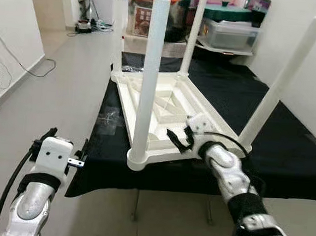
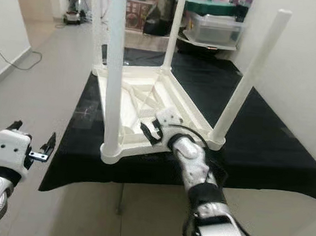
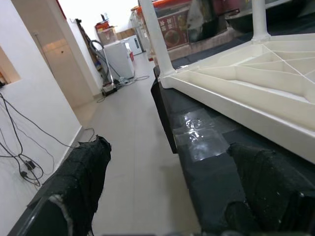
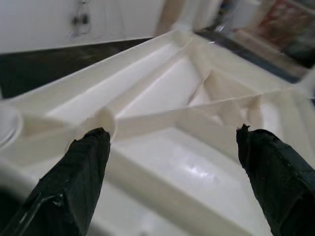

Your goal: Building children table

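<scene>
On the black cloth-covered platform (image 1: pixel 286 155), head views: we see the white plastic children's table (image 1: pixel 164 105) lying upside down, legs up; our right gripper (image 1: pixel 179 139) reaches over its near edge, our left gripper (image 1: pixel 68 149) hovers off the cloth's corner. Left wrist view: fingers (image 3: pixel 74 187) spread wide, empty, beside the table rim. Right wrist view: fingers (image 4: pixel 78 172) parted wide above the ribbed underside, gripping nothing.

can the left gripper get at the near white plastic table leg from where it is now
Probably yes. The left gripper, fingers open, hangs off the black mat's edge, with nothing between it and the near white plastic table leg.
</scene>
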Motion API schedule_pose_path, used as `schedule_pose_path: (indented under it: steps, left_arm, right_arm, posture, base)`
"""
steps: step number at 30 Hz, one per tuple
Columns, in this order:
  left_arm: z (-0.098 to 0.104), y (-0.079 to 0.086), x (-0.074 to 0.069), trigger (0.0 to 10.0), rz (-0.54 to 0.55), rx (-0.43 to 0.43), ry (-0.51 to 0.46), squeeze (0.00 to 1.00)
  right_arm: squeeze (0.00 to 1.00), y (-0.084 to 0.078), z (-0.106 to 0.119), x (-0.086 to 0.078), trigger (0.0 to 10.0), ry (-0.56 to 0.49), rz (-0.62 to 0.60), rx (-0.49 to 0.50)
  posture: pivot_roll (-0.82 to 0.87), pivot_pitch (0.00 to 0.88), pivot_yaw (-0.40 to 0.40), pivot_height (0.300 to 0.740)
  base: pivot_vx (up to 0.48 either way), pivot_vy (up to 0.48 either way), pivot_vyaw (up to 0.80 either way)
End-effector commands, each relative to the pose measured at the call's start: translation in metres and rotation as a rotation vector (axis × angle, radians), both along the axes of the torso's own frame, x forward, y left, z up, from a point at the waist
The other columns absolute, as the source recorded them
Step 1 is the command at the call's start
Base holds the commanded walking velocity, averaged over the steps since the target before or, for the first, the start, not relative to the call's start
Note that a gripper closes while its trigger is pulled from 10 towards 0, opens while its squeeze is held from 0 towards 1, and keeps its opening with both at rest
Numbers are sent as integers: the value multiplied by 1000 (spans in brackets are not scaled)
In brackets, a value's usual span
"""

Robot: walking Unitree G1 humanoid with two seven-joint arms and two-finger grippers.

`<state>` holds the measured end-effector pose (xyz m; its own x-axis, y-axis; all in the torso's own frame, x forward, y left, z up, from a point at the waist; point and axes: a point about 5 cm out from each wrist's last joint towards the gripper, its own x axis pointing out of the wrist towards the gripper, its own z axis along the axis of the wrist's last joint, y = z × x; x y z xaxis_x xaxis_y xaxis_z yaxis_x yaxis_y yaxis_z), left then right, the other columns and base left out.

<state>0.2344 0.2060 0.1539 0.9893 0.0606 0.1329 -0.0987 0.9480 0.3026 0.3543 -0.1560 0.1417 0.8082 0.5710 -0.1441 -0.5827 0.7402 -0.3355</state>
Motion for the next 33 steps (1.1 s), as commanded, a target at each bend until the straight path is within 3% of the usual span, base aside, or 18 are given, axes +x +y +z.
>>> schedule_pose_path:
  steps: [1, 3, 4, 5, 10, 12, 15, 18, 19, 20, 26, 28, 33]
  left_arm:
    - [-1, -3, -1, 10000, 0, 4, 9, 0]
    - [-2, 2, -1, 10000, 50, 12, 0, 0]
    - [-2, 2, -1, 10000, 50, 12, 0, 0]
    - [0, 17, -1, 10000, 161, 8, -24, 0]
    - [2, 31, -3, 10000, 240, 18, -29, 0]
    - [3, 38, -6, 10000, 270, 30, -33, 0]
    - [7, 56, -13, 10000, 372, 33, -56, 0]
    - [7, 64, -17, 10000, 420, 22, -61, 0]
    - [7, 74, -22, 10000, 488, 11, -64, 0]
    - [7, 78, -24, 10000, 511, 10, -63, 0]
    - [7, 86, -29, 10000, 551, 14, -59, 0]
    - [7, 87, -30, 10000, 558, 12, -57, 0]
    - [6, 86, -30, 10000, 559, 7, -56, 0]
  right_arm:
    - [1000, -1, 9, -4, 10000, 8, 81, 32]
    - [1000, -4, 13, -17, 10000, 37, 247, 7]
    - [1000, -4, 13, -17, 10000, 37, 247, 7]
    - [1000, -6, 13, -35, 10000, 96, 437, -41]
    - [1000, -6, 10, -48, 10000, 171, 579, -93]
    - [1000, 1, 13, -55, 10000, 207, 676, -83]
    - [1000, 25, 24, -64, 10000, 238, 850, 12]
    - [1000, 36, 25, -61, 10000, 224, 875, 18]
    - [1000, 53, 27, -58, 10000, 210, 914, 32]
    - [1000, 61, 28, -58, 10000, 212, 937, 45]
    - [1000, 89, 26, -59, 10000, 227, 1013, 66]
    - [1000, 101, 24, -57, 10000, 228, 1009, 71]
    - [1000, 112, 23, -42, 10000, 204, 924, 76]
  posture:
    - [50, 0, -73, 740]
    - [42, 0, -71, 740]
    - [42, 0, -71, 740]
    - [31, 0, -64, 740]
    - [39, 0, -68, 740]
    - [51, 0, -72, 740]
    - [63, 0, -74, 740]
    - [63, 0, -74, 740]
    - [83, 0, -83, 740]
    - [83, 0, -83, 740]
    - [114, 0, -92, 740]
    - [125, 0, -98, 740]
    - [127, 0, -98, 740]
  base:
    - [0, 0, 0]
    - [0, 0, 0]
    - [0, 0, 0]
    - [0, 0, 0]
    - [0, 0, 0]
    - [0, 0, 0]
    - [0, 0, 0]
    - [0, 0, 0]
    - [0, 0, 0]
    - [0, 0, 0]
    - [0, 0, 0]
    - [0, 0, 0]
    - [0, 0, 0]
